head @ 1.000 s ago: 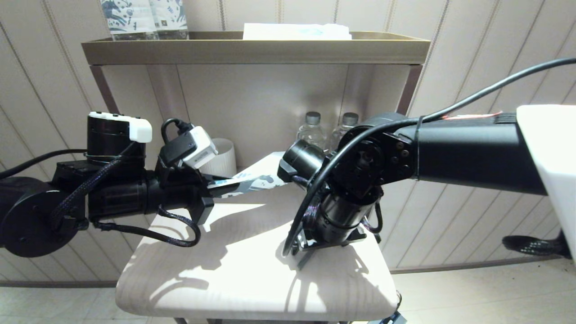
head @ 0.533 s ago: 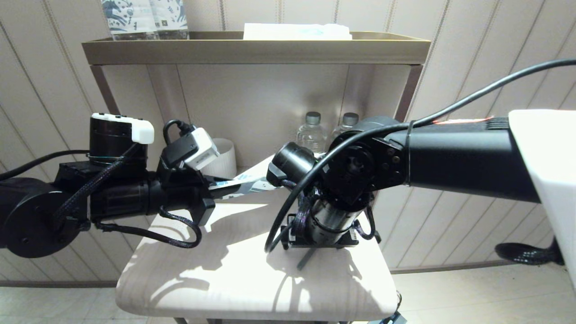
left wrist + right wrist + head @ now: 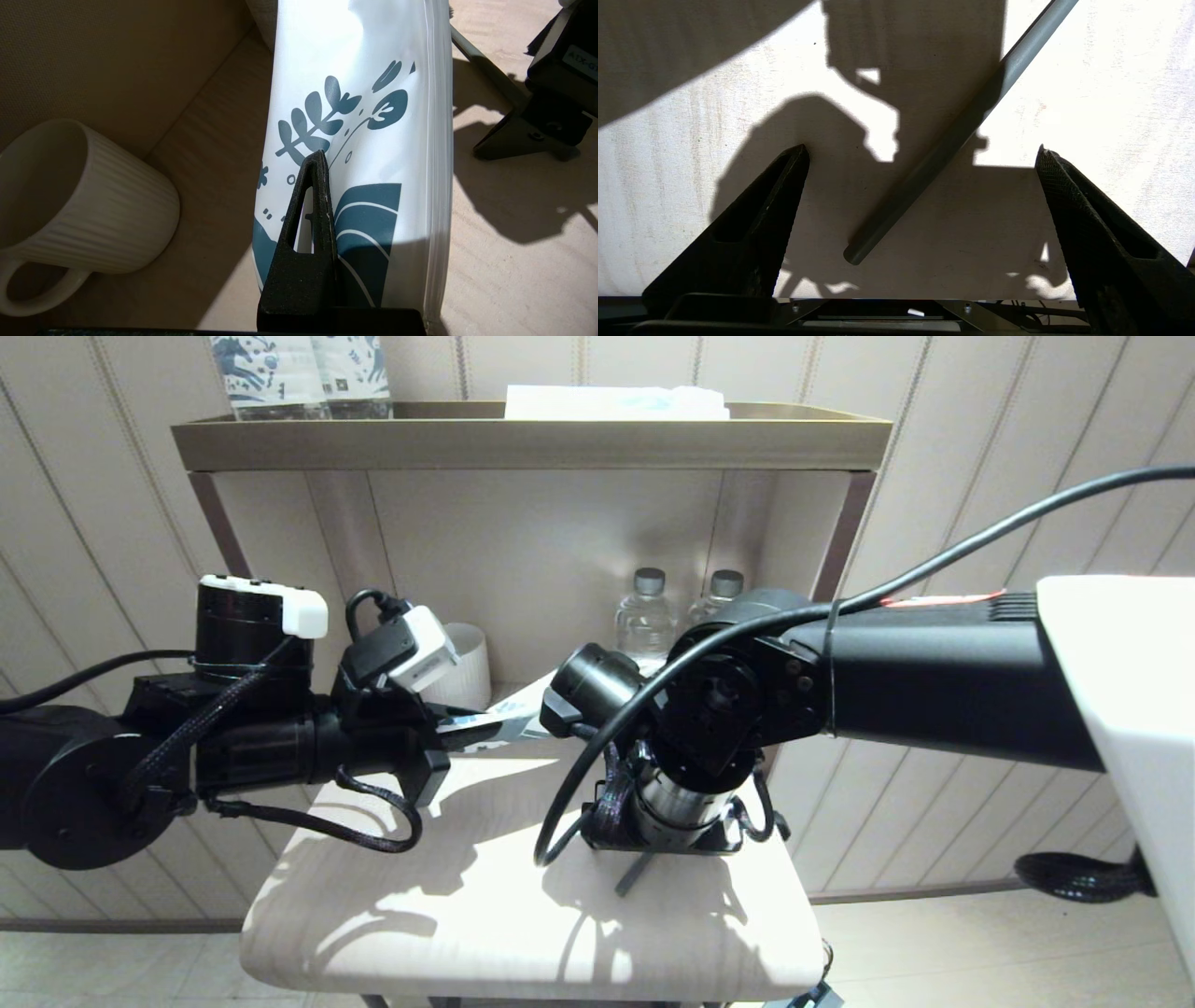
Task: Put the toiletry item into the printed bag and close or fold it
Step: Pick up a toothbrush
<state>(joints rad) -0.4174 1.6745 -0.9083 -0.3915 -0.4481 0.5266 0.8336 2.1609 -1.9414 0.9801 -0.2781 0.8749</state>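
Right gripper (image 3: 920,205) has swung left, jaws apart over the stick (image 3: 943,144).
Left gripper (image 3: 310,196) clamps the bag (image 3: 373,116) at 10 o'clock; center the stick before closing.

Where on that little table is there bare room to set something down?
The near half of the table is bare. The back is crowded: the left pincer grips the printed bag beside a mug, two bottles stand behind, and the open right pincer hangs over the stick.
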